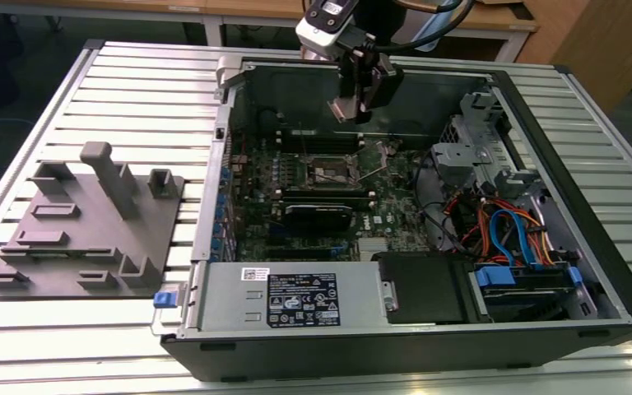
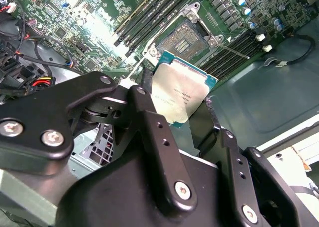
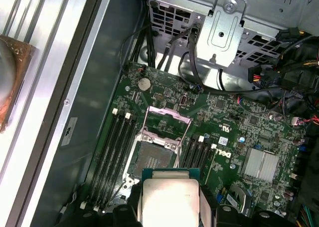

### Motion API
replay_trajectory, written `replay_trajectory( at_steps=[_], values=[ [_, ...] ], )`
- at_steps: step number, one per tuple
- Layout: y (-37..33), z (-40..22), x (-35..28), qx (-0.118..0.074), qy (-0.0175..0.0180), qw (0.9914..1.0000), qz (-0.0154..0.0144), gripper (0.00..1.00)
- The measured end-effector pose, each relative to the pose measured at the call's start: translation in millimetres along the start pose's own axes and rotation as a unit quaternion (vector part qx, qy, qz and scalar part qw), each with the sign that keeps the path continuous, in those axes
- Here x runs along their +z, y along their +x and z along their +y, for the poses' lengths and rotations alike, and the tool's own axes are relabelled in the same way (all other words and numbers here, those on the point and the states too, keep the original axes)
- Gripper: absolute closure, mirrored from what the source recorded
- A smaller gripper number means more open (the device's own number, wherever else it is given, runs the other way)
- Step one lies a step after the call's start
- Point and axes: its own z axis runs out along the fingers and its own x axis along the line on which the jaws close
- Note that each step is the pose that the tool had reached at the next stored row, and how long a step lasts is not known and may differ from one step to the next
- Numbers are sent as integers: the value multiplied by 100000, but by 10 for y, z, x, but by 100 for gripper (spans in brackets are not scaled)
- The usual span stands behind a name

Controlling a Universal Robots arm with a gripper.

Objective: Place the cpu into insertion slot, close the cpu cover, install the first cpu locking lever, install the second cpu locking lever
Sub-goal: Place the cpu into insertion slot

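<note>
A: Where's the cpu [image 2: 182,87]?
B: We've got it in the gripper [image 2: 175,101], fingers [image 2: 213,119] pinched on two opposite edges. It's held over the open insertion slot [image 3: 152,156], not seated; cpu cover [image 3: 167,118] is up.
A: Handling?
B: Light, stiff, slick top. Underside prob fragile, so we'd grip edges only, w/ gentle squeeze.

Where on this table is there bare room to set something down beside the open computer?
The slatted table is bare on the near side of the grey fixture plate and along the strip behind it. Inside the computer case it is crowded: cables on the exterior view's right, the tool holding the cpu above the socket.
</note>
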Motion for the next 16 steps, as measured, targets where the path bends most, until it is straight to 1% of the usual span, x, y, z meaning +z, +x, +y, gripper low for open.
replay_trajectory(
  at_steps=[5, 7, 9, 10, 14, 16],
  values=[
    [0, 0, 5, 278, -14, 100000, 3, 46],
    [-1, -1, 17, 1608, -30, 99987, -47, 46],
    [0, -1, 35, 3374, -44, 99943, -123, 46],
    [0, -1, 44, 3892, -46, 99924, -143, 46],
    [2, -2, 85, 3930, -24, 99923, -140, 46],
    [2, -2, 91, 3935, 17, 99922, -140, 46]
  ],
)
